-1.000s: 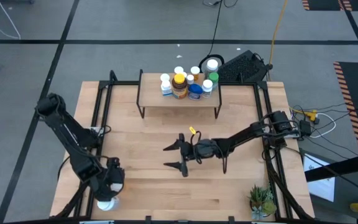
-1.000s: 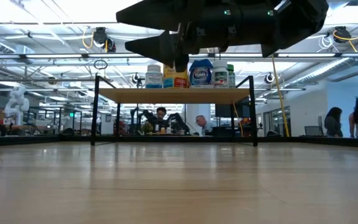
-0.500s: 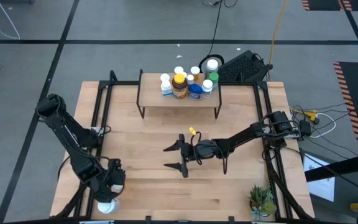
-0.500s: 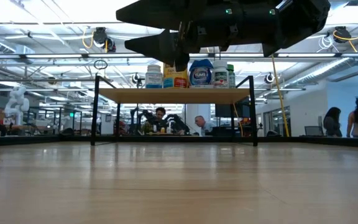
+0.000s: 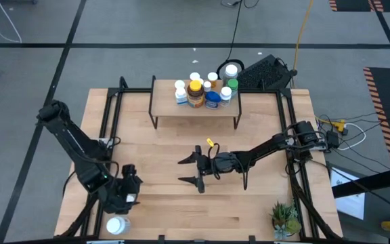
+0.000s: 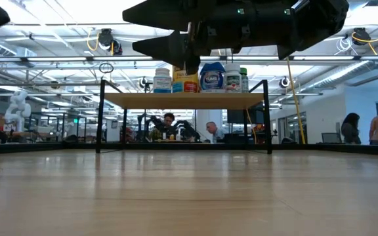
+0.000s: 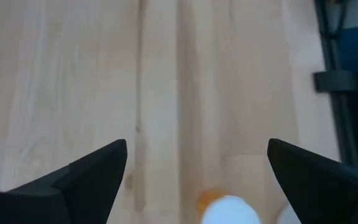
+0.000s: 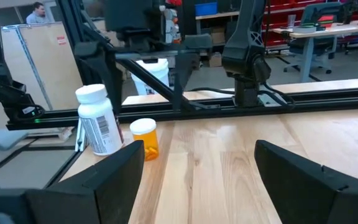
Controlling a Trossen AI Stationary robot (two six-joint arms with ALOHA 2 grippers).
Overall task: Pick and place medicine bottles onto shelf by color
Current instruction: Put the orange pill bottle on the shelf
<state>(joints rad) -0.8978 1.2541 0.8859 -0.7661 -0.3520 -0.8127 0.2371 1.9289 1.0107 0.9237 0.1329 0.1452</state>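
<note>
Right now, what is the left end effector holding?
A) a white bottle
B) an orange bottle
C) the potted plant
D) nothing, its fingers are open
D: in the left wrist view the left end effector is spread open with nothing held between its fingers.

About ten bottles (image 5: 204, 91) are standing clustered on the one shelf (image 5: 195, 107), and one more white-capped bottle (image 5: 116, 225) is sitting at the table's (image 5: 181, 203) near left corner, with an orange one (image 8: 145, 137) showing beside it. Two arms are reaching over the table. One potted plant (image 5: 284, 217) is sitting at the near right corner.
</note>
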